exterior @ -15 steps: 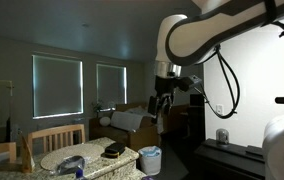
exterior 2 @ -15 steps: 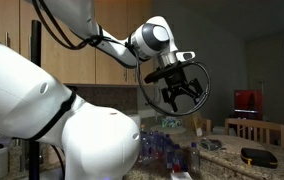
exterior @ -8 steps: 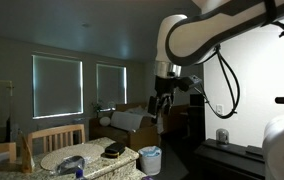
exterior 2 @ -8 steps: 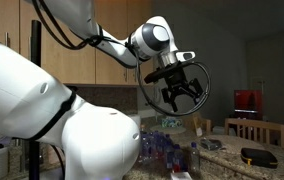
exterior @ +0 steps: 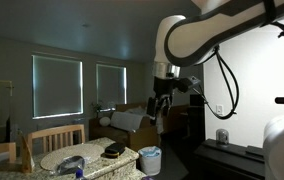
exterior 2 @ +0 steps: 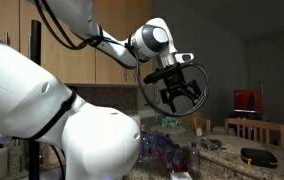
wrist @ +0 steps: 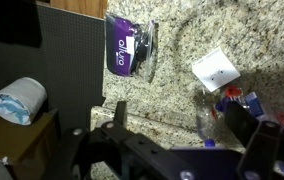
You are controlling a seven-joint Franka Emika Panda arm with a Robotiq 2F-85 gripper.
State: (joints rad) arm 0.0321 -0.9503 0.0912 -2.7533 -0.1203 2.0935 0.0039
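My gripper (exterior: 162,104) hangs high in the air, well above the granite counter (exterior: 94,160). It also shows in an exterior view (exterior 2: 180,94), with its fingers spread and nothing between them. In the wrist view the open fingers (wrist: 182,125) frame the counter (wrist: 162,95) far below. There a clear plastic bottle with a blue cap (wrist: 210,118) lies nearest under the fingers. A purple bag (wrist: 130,47) and a white packet (wrist: 216,68) lie further off.
A white and blue tub (wrist: 17,100) stands below the counter's edge, also seen in an exterior view (exterior: 150,158). A dark object (exterior: 114,149) lies on the counter. Wooden chairs (exterior: 54,137) stand nearby. A clear domed container (exterior: 221,136) sits on a dark ledge. Several bottles (exterior 2: 162,146) stand behind the robot's base.
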